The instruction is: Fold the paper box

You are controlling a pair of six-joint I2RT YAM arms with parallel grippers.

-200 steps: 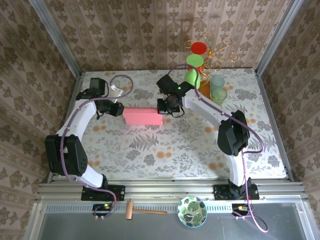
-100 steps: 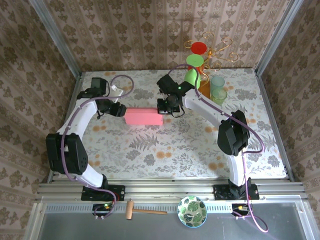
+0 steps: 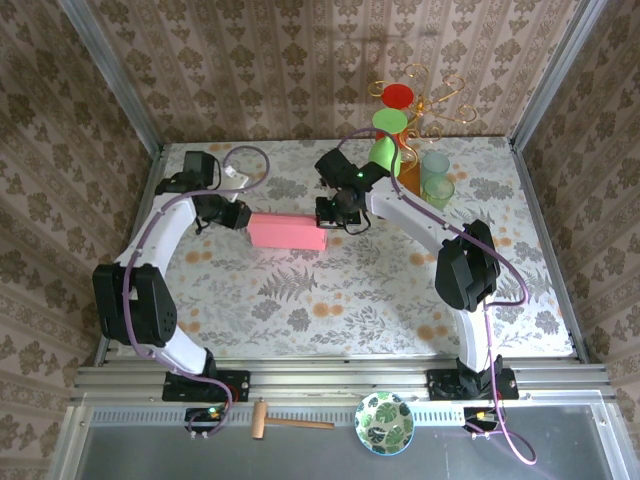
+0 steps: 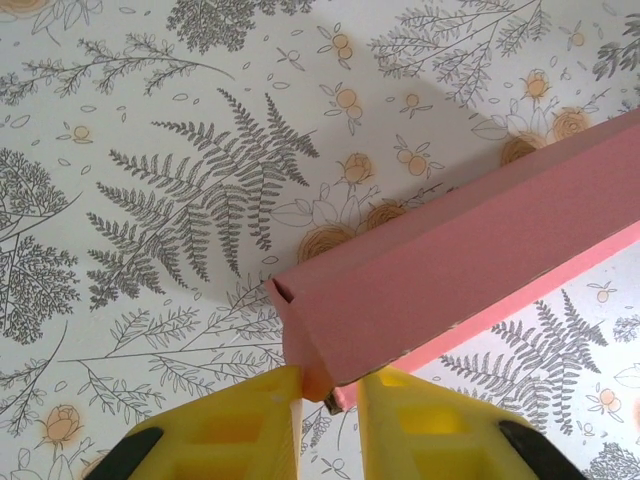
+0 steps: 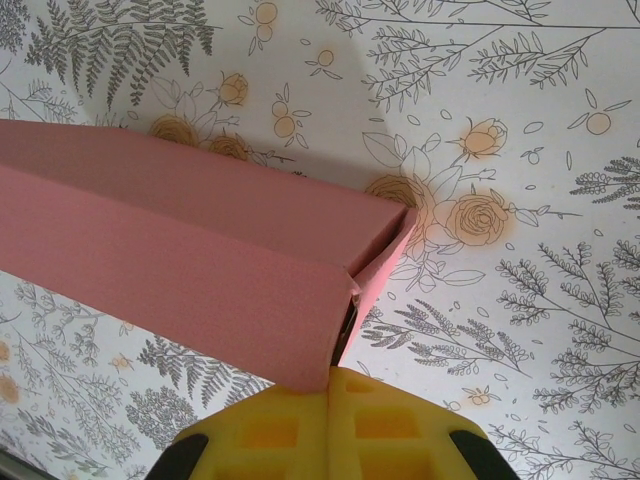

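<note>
Just left of the cup rack, the paper box sat nearly closed. My left gripper was closing on one end corner and my right gripper pinched the opposite flap, probably steadying both ends for tucking.

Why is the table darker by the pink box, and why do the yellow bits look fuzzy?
Left wrist view: the paper box throws a soft grey shadow on the table beyond it; the yellow fingers of the left gripper are close to the lens and look soft. Right wrist view: the same shadow past the box's far edge. Top view: even light, no glare.
</note>
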